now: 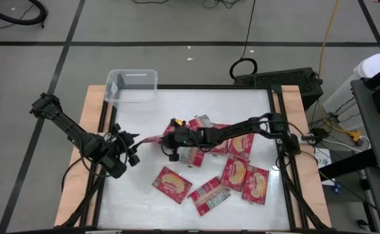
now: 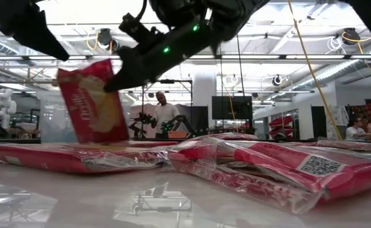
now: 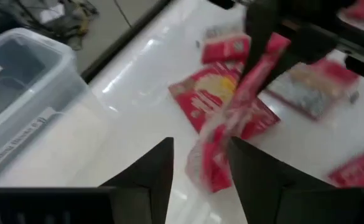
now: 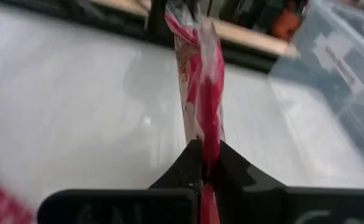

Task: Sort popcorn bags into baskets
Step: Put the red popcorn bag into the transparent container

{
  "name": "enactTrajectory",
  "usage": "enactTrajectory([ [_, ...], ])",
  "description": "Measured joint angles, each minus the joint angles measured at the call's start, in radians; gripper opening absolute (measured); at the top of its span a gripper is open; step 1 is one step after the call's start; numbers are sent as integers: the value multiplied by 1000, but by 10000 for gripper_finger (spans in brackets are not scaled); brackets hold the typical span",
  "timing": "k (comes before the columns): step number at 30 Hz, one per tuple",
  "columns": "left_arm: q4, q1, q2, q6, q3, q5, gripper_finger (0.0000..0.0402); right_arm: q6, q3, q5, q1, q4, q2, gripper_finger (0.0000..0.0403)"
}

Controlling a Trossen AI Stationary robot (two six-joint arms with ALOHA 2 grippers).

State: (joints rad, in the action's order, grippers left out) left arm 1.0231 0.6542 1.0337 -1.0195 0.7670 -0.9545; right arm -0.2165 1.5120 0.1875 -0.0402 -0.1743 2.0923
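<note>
A: At the centre of the high view a popcorn bag (image 1: 154,139) hangs in the air between the two arms. The right hand (image 1: 171,138) is clenched on one end of it, and its own wrist view shows the fingers (image 4: 194,163) pinched on the red edge (image 4: 204,93).

B: And the left hand (image 1: 136,144)?

A: Released, fingers (image 3: 149,174) spread, with the bag's other end (image 3: 216,158) hanging between them; I cannot tell if they touch it. The high view shows only a thin red strip there.

B: What does the low view add?

A: The bag (image 2: 91,101) upright, well clear of the desk (image 2: 77,196), popcorn picture facing the camera, the right hand (image 2: 112,83) gripping its upper right corner. Flat packets (image 2: 267,166) lie across the middle, with bare, shiny desk in front of them. People (image 2: 165,114) stand in the room behind.

B: The basket?

A: Clear bin (image 1: 132,86) at the upper left of the desk in the high view, apart from both hands. It shows too at the left edge of the left wrist view (image 3: 20,93). More bags (image 1: 172,184) lie loose at lower centre
</note>
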Motion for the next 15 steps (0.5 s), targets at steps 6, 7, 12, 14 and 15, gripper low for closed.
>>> enactTrajectory([
  [6,27,1,-1,-117,0,-125,158,49,-36,92,-4,158,-98,9],
  [7,27,2,0,-118,0,-133,159,49,-52,100,-4,153,-121,9],
  [12,20,2,1,-144,0,-164,159,32,-166,127,10,130,-260,10],
  [14,6,1,7,-145,-1,-187,159,43,-223,130,27,103,-321,10],
  [15,-10,1,9,-140,-8,-204,159,55,-253,131,36,66,-349,10],
])
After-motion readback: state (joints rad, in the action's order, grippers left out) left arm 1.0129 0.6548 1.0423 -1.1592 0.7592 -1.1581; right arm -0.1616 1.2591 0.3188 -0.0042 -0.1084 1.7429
